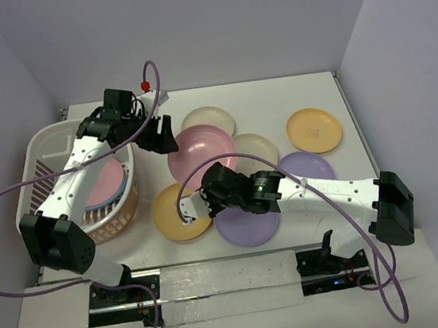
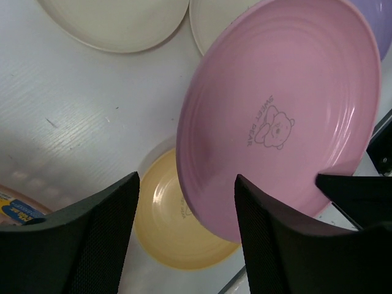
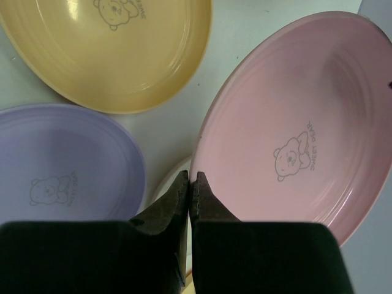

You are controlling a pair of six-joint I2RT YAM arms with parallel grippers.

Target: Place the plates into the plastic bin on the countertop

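Note:
My right gripper (image 1: 204, 188) (image 3: 191, 179) is shut on the near rim of a pink plate (image 1: 200, 152) (image 3: 294, 135) and holds it tilted above the other plates. My left gripper (image 1: 160, 137) (image 2: 187, 184) is open beside the bin, with the pink plate's (image 2: 288, 116) edge showing between its fingers, not touched. The plastic bin (image 1: 41, 150) stands at the left with another pink plate (image 1: 103, 186) inside. On the countertop (image 1: 275, 97) lie a yellow plate (image 1: 176, 216) (image 2: 177, 229), lilac plates (image 1: 246, 224) (image 1: 309, 167), cream plates (image 1: 207, 120) (image 1: 257, 150) and an orange plate (image 1: 314, 130).
Lilac-grey walls (image 1: 210, 29) bound the countertop at the back and both sides. The left arm (image 1: 76, 169) stretches over the bin. The right arm (image 1: 326, 191) lies across the lilac plates. A purple cable (image 1: 153, 84) loops above the left gripper.

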